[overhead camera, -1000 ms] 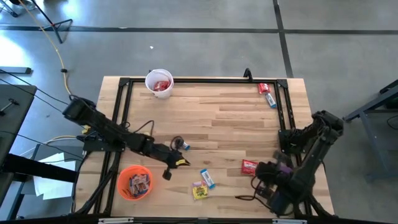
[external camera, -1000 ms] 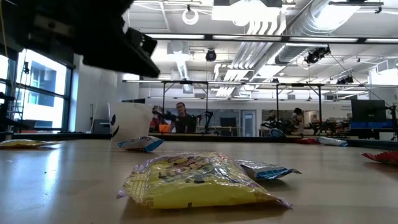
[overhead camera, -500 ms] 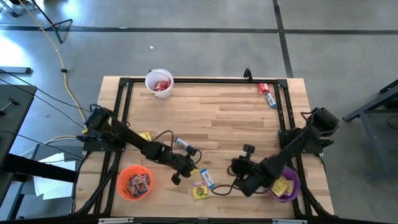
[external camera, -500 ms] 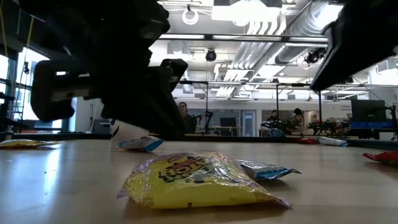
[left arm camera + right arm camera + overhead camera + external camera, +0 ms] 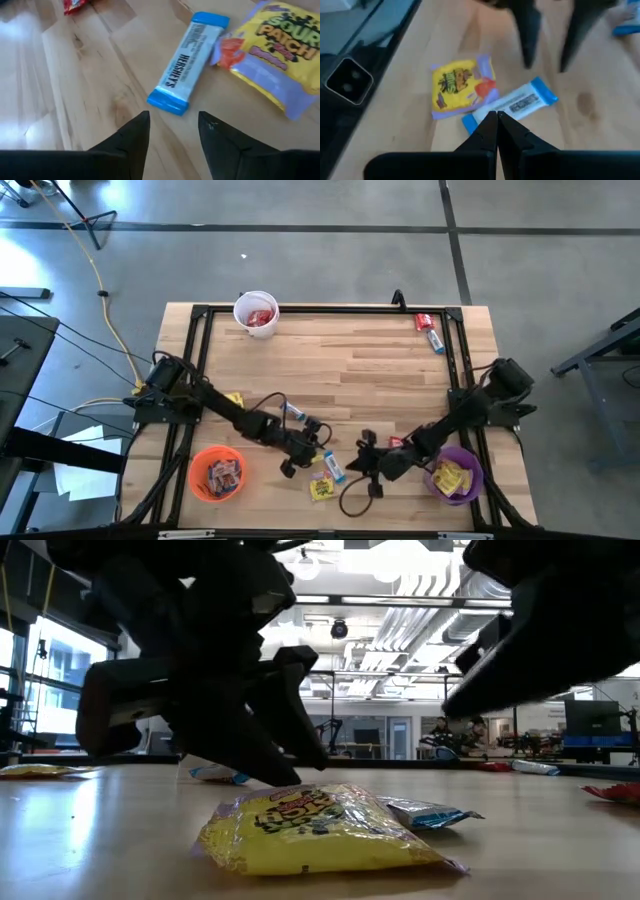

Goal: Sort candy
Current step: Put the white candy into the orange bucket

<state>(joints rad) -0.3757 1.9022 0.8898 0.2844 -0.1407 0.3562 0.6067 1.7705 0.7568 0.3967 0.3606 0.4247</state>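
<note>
A blue-and-white candy bar (image 5: 333,467) lies flat on the table near its front edge, with a yellow packet (image 5: 321,488) just nearer the edge. My left gripper (image 5: 172,131) stands open over the bar's (image 5: 189,62) left end, fingers apart and holding nothing. My right gripper (image 5: 497,120) comes in from the right, shut, with its tips at the bar's (image 5: 515,105) long side. More candy fills the orange cup (image 5: 216,472), the purple cup (image 5: 455,475) and the white cup (image 5: 256,312). My right gripper has its shut fingertips right at the blue-and-white bar's long side (image 5: 506,111), coming in low from the table's right. I cannot tell whether they touch the bar. The bar lies flat on the table.
Loose candy lies about: a yellow packet (image 5: 233,398) and a blue bar (image 5: 292,412) by my left arm, a red packet (image 5: 400,442) by my right arm, and a red and a blue one (image 5: 430,330) at the far right corner. A black frame (image 5: 330,310) borders the table.
My left gripper has gone from beside the orange cup toward the table's right and near edge, down to the blue-and-white bar. My right gripper has left the purple cup and gone toward the table's left, coming to the same bar from the other side.
</note>
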